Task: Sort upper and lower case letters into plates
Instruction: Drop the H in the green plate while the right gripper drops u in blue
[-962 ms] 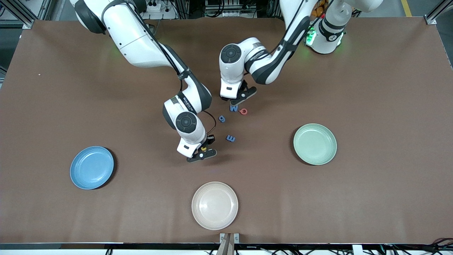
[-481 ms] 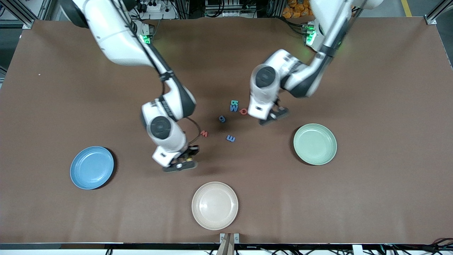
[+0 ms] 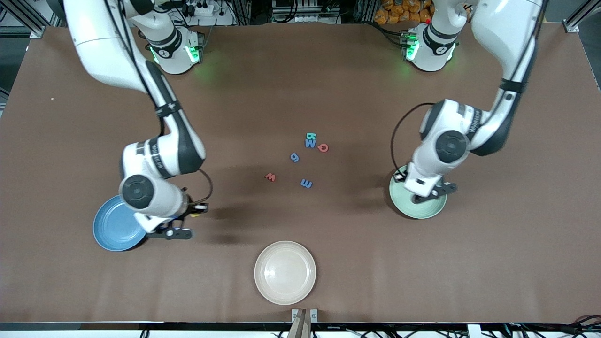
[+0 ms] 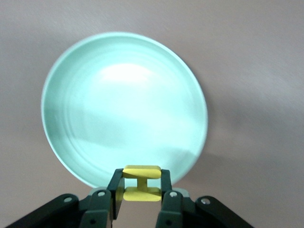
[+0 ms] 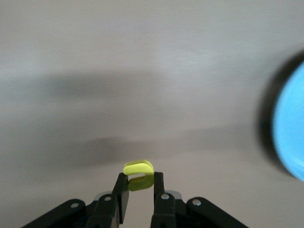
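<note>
With both tools swung off pile: left tool (image 4: 141, 189) pinching yellow H (image 4: 141, 188) over green plate (image 3: 434, 209); right tool (image 5: 139, 186) pinching yellow letter (image 5: 138, 174) beside blue plate (image 3: 110, 230). Drops next, likely.

I work at a broad brown table (image 3: 300, 70) with a matte top lit evenly from above, a cream plate (image 3: 285, 272) near its front edge, aluminium frame posts (image 3: 28, 16) at the corners above it, and cables (image 3: 540, 330) strung below that front edge.

The loose toy letters on the table include W (image 3: 270, 177), E (image 3: 305, 183), M (image 3: 310, 143) and Q (image 3: 322, 147).
</note>
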Controlling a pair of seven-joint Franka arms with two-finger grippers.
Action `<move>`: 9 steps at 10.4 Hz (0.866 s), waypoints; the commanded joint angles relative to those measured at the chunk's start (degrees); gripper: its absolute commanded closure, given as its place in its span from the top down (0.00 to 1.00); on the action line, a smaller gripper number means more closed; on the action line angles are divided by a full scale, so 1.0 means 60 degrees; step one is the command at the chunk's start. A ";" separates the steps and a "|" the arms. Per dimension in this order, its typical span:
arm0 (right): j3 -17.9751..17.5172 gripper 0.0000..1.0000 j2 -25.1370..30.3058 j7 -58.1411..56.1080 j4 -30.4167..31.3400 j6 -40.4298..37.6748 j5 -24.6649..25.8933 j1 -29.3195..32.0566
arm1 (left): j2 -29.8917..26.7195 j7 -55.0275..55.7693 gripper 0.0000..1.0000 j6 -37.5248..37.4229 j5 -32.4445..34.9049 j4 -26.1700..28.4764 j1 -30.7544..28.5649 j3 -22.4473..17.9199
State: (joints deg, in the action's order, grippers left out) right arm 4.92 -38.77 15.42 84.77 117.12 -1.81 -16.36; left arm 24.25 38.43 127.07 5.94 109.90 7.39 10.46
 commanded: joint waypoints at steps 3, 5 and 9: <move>-0.0073 0.00 0.0206 -0.4156 0.0388 0.0137 0.0096 0.2385 | 0.0484 -0.0019 0.99 0.0706 0.0923 -0.0020 -0.0074 0.0131; -0.0073 0.00 0.0089 -0.4927 0.0373 0.0312 0.0097 0.2857 | 0.0499 -0.0005 1.00 0.0735 0.1178 -0.0005 -0.0119 0.0146; -0.0088 1.00 0.0089 -0.4915 0.0388 0.0416 0.0082 0.2992 | 0.0586 0.1949 1.00 0.0997 0.0858 -0.0035 0.0551 0.0510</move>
State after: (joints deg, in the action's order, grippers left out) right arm 5.00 -38.88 -13.95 86.21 118.97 -1.65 1.12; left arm 27.42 43.75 132.02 11.27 109.89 8.23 12.19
